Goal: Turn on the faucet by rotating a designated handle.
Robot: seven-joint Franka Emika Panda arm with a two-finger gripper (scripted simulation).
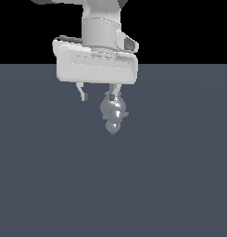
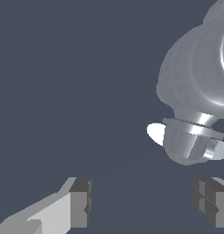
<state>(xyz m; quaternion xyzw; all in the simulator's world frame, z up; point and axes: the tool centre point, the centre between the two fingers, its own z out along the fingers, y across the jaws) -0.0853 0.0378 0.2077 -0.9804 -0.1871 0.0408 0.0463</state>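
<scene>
While jaws apart above faucet [image 1: 113,113], plain grey floor [image 1: 50,185], black backdrop [image 1: 189,28].

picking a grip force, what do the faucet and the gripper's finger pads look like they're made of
Faucet: looks like polished metal, chrome-like; it is silver-grey with bright white highlight streaks on its rounded body and collar in the wrist view. Being a render, that is only its look.

Gripper finger pads: matte dark grey blocks with no shine, possibly rubber or plastic; the finger behind one pad is flat white, plastic-like.
</scene>
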